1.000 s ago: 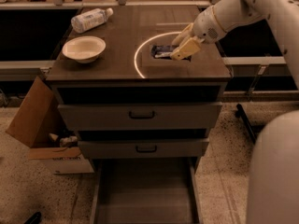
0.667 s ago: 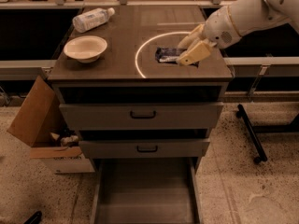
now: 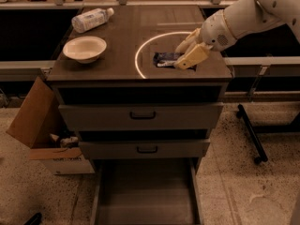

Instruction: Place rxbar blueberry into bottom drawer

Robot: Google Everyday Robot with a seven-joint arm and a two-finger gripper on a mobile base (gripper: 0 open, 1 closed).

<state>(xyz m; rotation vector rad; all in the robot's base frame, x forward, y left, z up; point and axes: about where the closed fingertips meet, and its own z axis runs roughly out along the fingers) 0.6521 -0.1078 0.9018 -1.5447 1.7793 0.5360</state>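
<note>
The rxbar blueberry (image 3: 165,58), a dark blue wrapper with white markings, is held in my gripper just above the cabinet top (image 3: 117,41), inside a bright ring of light. My gripper (image 3: 187,52) comes in from the right on a white arm and is at the bar's right end, holding it. The bar is held off the surface. The bottom drawer (image 3: 145,200) is pulled out at floor level, a wide plain grey tray with nothing in it. It sits directly below the front of the cabinet.
A white bowl (image 3: 85,48) and a clear water bottle (image 3: 92,19) on its side occupy the top's left part. The two upper drawers (image 3: 142,116) with black handles are closed. An open cardboard box (image 3: 44,130) stands on the floor at left. A black stand leg (image 3: 251,130) is at right.
The view has not shifted, and the arm has drawn a little to the right. My gripper stays at the bar's right end and the bar is off the cabinet top.
</note>
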